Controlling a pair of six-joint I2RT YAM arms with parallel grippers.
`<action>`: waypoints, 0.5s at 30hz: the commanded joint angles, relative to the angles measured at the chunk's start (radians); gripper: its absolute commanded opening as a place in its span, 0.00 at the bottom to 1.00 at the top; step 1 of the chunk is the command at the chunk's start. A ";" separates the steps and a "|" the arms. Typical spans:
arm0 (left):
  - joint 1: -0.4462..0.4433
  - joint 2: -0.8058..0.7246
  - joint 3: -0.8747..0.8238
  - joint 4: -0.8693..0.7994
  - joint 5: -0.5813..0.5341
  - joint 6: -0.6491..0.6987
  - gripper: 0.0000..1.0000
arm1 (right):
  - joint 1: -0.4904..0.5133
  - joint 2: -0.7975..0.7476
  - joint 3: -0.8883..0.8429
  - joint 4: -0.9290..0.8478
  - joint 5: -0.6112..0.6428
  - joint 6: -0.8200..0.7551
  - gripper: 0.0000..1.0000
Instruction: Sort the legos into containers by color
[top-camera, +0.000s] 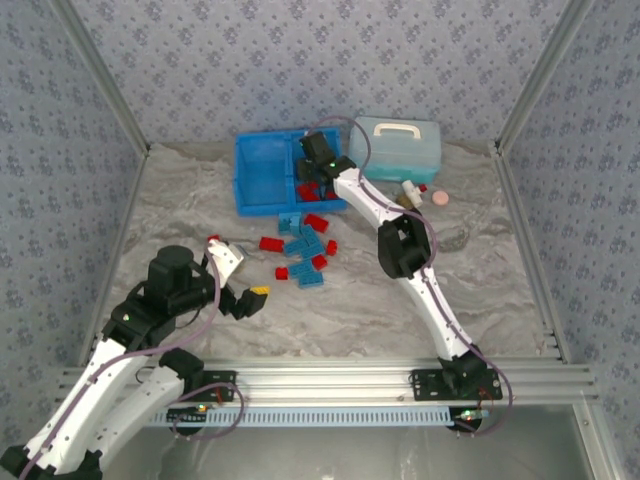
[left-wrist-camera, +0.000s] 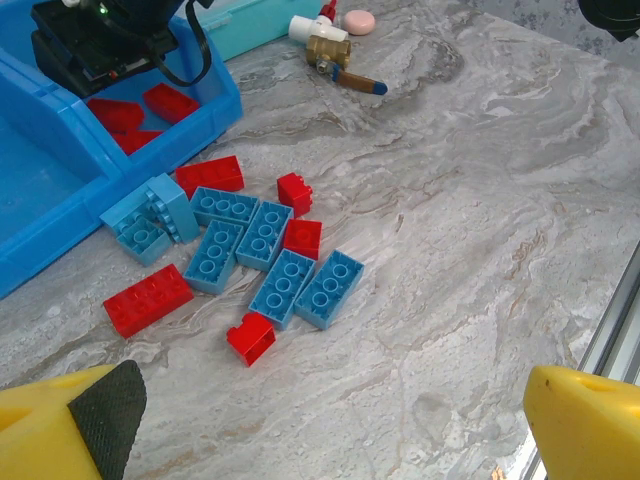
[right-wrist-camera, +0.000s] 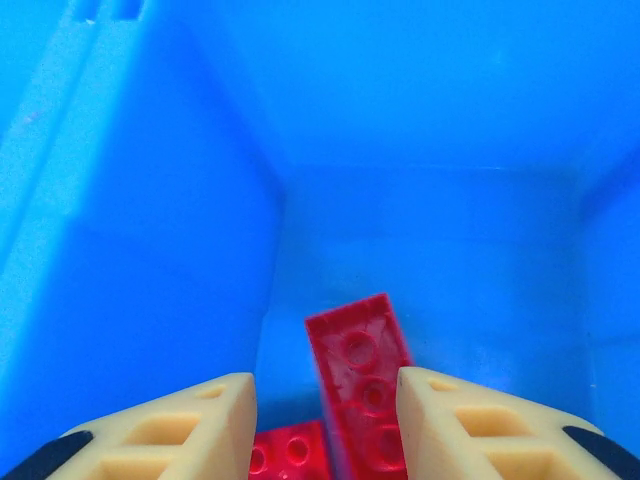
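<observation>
**Ann:** Top external view first: how are the arms posed?

**Ben:** The right arm stretches far across the grey marbled worktop (top-camera: 500, 270), its wrist bent down into the right compartment of the bright blue plastic tray (top-camera: 260, 170). The left arm sits folded near its base, raised well over the worktop.

**Ann:** And the tools?

**Ben:** The right tool (right-wrist-camera: 325, 385) is released, fingers spread above two red studded bricks (right-wrist-camera: 360, 370) lying in that compartment. The left tool (left-wrist-camera: 330, 400) gapes wide, holding nothing.

**Ann:** The other bricks?

**Ben:** Loose red and light blue studded plastic bricks (left-wrist-camera: 265, 255) cluster on the worktop, just beside the tray.
</observation>
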 joint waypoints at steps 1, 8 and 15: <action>0.004 0.008 -0.003 0.017 0.006 0.000 0.99 | 0.007 -0.083 0.033 -0.052 0.003 -0.045 0.42; 0.003 0.001 -0.005 0.018 0.006 -0.002 0.99 | 0.040 -0.413 -0.292 -0.017 0.069 -0.038 0.41; 0.004 0.002 -0.006 0.023 0.014 -0.001 0.99 | 0.104 -0.827 -0.940 0.182 0.141 0.078 0.41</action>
